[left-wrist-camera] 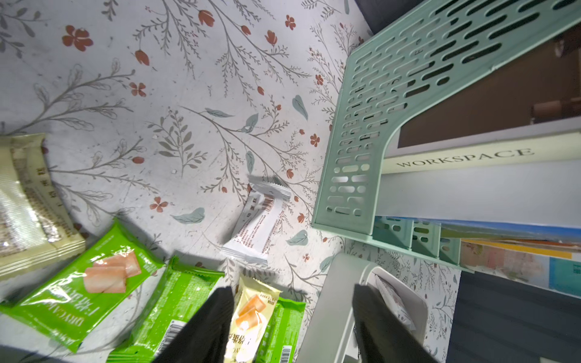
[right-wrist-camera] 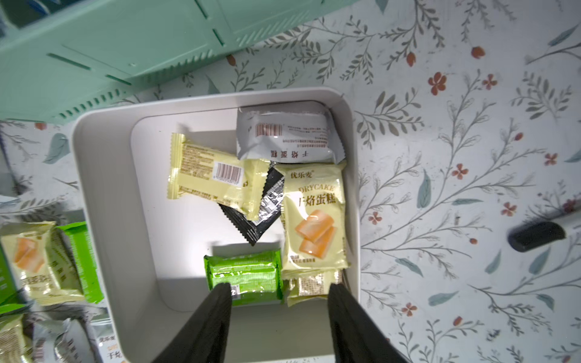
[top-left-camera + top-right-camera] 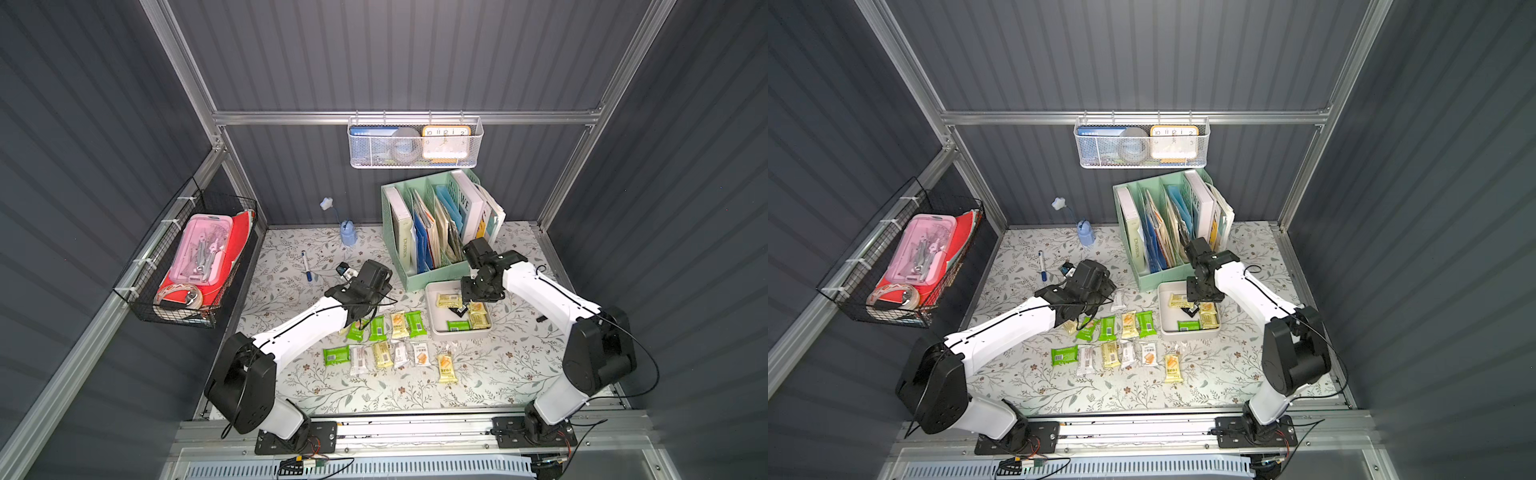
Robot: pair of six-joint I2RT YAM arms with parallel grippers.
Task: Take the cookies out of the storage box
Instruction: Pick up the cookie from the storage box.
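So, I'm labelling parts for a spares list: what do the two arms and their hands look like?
The left arm and right arm have glossy white link shells with bulky black joints; a thin black cable loops along each. The left hand and right hand have matte black, finely ribbed fingers.

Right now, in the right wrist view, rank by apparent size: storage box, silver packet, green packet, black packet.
Largest to smallest:
storage box
silver packet
green packet
black packet, which a yellow packet partly covers

Cookies [image 3: 398, 325] lie inside and left of storage box [image 3: 438, 322].
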